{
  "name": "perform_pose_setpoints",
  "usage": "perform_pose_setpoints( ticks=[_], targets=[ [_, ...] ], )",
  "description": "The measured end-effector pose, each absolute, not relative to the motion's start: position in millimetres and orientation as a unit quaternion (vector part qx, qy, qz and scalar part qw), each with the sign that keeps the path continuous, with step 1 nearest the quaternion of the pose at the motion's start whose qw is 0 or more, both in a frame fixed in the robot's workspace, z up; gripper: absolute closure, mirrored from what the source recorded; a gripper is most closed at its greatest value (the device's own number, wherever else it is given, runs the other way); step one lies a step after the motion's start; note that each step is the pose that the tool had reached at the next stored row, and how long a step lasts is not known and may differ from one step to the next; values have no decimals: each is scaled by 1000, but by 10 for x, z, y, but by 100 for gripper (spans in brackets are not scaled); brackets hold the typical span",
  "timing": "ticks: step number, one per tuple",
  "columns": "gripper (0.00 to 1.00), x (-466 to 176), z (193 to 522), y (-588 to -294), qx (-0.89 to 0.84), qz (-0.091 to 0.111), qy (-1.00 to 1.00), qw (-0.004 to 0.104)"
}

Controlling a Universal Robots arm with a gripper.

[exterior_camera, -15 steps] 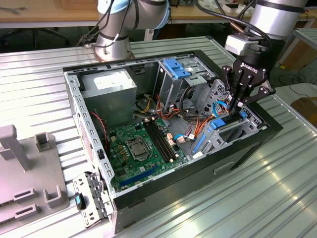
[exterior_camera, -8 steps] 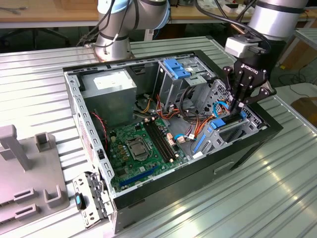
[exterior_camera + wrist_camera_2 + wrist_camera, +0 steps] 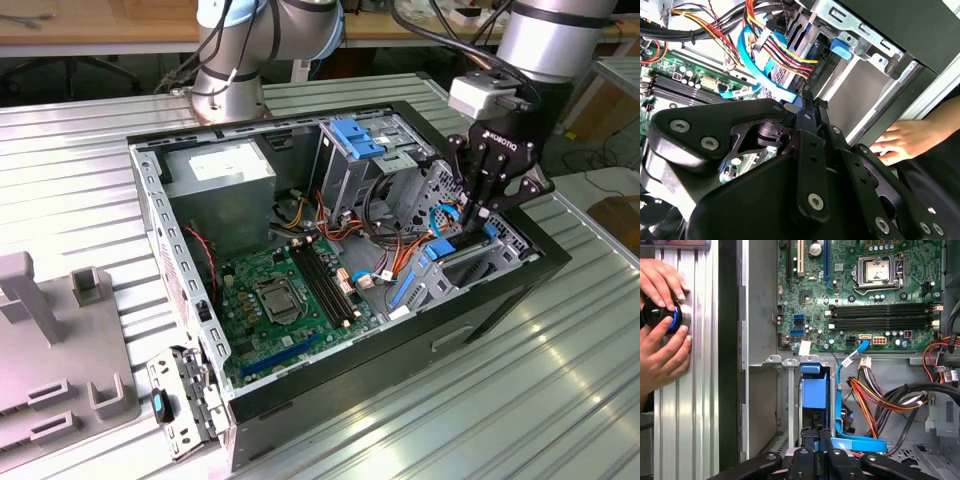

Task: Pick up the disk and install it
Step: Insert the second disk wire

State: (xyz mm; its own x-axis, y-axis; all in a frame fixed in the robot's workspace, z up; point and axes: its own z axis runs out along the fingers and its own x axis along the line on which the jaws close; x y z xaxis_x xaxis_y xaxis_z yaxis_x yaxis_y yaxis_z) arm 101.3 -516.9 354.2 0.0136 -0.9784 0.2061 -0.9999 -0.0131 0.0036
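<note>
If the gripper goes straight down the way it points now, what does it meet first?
Most likely the blue-railed disk in the drive bay, right under the gripper; whether they already touch is unclear.

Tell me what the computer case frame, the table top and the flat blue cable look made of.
Computer case frame: bare sheet metal, dull grey, punched with holes. Table top: ribbed metal, likely aluminium, with a brushed sheen. Flat blue cable: flexible plastic, smooth and slightly glossy.

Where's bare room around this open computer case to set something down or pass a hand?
Free: the ribbed metal tabletop in front of the black open computer case, and the strip behind the case towards the arm's base. Crowded: the drive bay corner, where the robot's black hand sits among orange and blue cables; the grey plastic fixture fills the exterior view's left.
</note>
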Motion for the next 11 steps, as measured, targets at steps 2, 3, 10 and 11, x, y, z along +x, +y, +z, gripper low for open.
perform_pose_setpoints(
  ticks=[2, 3, 10, 11],
  targets=[
    [84, 1012, 3534, -5170, 708, 73, -699, 74],
    [84, 1012, 3529, -5171, 707, 72, -700, 74],
    [84, 1017, 3505, -5181, 702, 55, -708, 58],
    [84, 1017, 3502, -5191, 702, 54, -708, 57]
  ],
)
